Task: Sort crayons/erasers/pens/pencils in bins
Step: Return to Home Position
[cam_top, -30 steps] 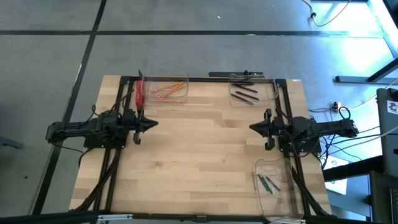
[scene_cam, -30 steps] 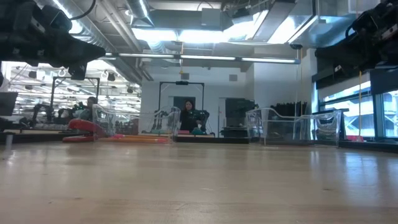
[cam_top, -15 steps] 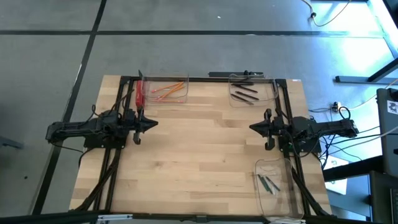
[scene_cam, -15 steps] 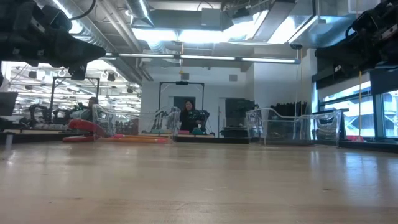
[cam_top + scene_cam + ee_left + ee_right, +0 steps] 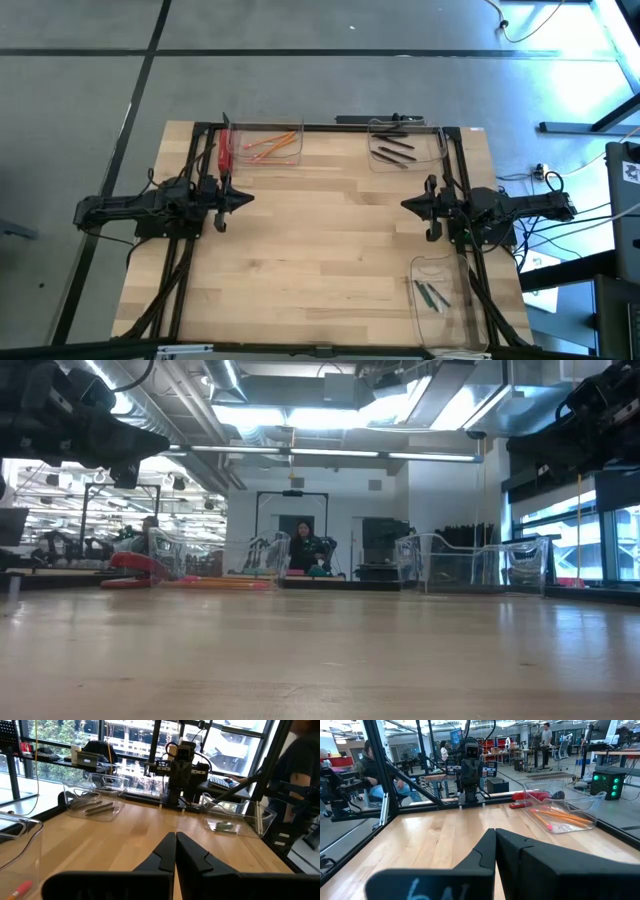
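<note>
My smooth, satin-sheened bench of pale wooden planks (image 5: 330,230) carries clear, glossy, rectangular plastic bins (image 5: 430,150) with rounded corners.

Grey concrete floor (image 5: 300,80), crossed by dark seams, surrounds the plank worktop (image 5: 320,255). Daylight patch (image 5: 590,70) on the floor at 2 o'clock. Low view: exposed ceiling ducts (image 5: 440,390), strip lights (image 5: 300,415) at 12 o'clock, one person (image 5: 303,547) seated beyond. Tall windows (image 5: 55,740) noted in left wrist view

Daylight floods in through the windows (image 5: 50,750) beyond my left wrist and glints on the clear walls of the bins (image 5: 75,795). Ceiling lights (image 5: 300,415) glare white in the low view. From above, the table (image 5: 330,230) is evenly lit, shadows faint.
</note>
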Controlling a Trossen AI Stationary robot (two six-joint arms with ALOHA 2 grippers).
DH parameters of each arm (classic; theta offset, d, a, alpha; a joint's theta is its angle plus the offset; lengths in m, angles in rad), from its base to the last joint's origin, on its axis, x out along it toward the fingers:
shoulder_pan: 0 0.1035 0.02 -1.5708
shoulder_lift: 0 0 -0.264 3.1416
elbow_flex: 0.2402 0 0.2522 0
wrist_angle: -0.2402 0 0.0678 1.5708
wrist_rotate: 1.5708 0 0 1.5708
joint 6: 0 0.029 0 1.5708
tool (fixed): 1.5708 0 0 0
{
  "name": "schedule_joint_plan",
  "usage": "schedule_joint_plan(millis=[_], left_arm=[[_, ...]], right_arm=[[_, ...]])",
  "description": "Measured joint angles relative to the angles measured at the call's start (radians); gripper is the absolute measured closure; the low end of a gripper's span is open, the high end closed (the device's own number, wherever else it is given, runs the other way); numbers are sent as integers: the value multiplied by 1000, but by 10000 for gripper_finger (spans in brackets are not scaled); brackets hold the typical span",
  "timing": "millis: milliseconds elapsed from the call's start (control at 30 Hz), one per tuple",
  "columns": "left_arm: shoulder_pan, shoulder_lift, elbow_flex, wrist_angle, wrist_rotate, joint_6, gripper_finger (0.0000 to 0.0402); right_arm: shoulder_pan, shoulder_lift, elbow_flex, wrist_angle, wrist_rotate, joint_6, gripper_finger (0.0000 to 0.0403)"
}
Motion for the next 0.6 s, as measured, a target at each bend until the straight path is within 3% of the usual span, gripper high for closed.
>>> schedule_joint_plan(millis=[600], left_arm=[[0,0,0,0,0,0,398]], right_arm=[[0,0,0,0,0,1,397]])
